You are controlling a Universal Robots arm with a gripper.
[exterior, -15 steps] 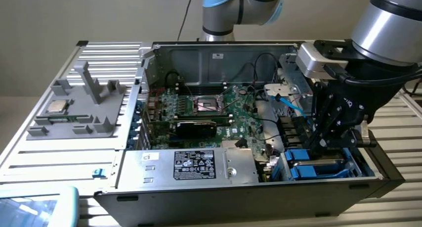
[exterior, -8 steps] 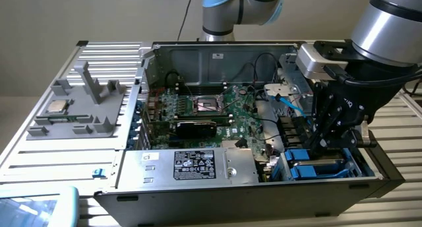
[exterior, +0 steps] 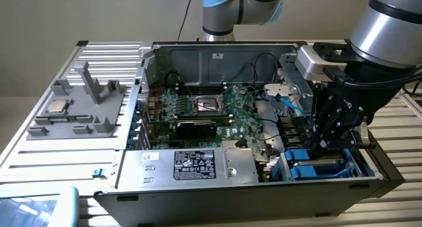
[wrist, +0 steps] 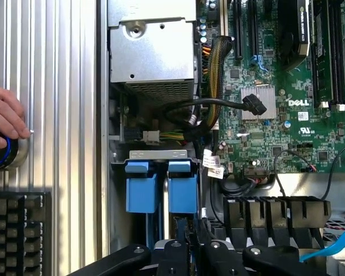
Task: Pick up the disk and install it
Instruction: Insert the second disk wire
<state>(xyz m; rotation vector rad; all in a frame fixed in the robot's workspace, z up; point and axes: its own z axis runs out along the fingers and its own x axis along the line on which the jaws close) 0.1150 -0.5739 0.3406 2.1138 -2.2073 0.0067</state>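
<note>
Disk seemingly seated under gripper

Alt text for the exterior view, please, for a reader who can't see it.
A robot arm's black pincer reaches down into the blue drive bay at the corner of an open computer case, on the exterior view's right. The green motherboard lies exposed mid-case; a grey fixture holding a small silver chip sits left.

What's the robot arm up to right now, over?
Black gripper down inside open computer case, over blue plastic drive frames. Fingers nearly closed. Disk itself partly visible. Black cables nearby; a person's hand outside the case.
</note>
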